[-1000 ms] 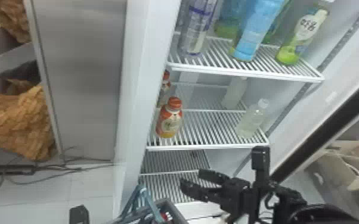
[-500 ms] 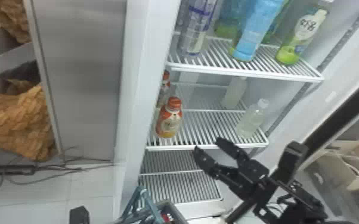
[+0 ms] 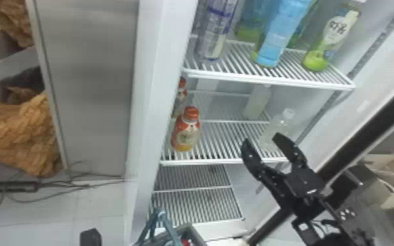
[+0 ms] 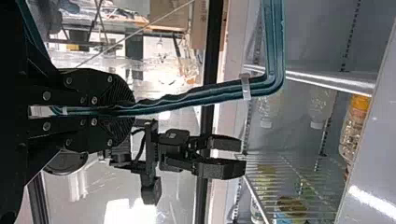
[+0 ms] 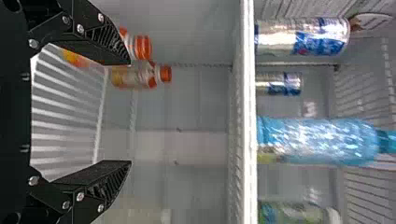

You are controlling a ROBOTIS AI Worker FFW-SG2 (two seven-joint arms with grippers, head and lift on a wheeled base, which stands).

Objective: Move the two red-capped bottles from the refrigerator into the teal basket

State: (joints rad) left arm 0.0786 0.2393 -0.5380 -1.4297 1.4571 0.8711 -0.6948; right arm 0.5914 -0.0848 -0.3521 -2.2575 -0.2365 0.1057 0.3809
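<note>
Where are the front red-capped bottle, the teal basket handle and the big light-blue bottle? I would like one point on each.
Front red-capped bottle (image 3: pixel 186 134), head view: on its label.
Teal basket handle (image 4: pixel 274 42), left wrist view: on its long strip.
Light-blue bottle (image 5: pixel 320 140), right wrist view: mid-body.

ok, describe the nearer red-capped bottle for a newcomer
In the refrigerator, find the shelf below the tall blue bottle. At its left end, the nearer red-capped bottle stands near the front edge; its twin is behind, partly hidden by the side wall.
</note>
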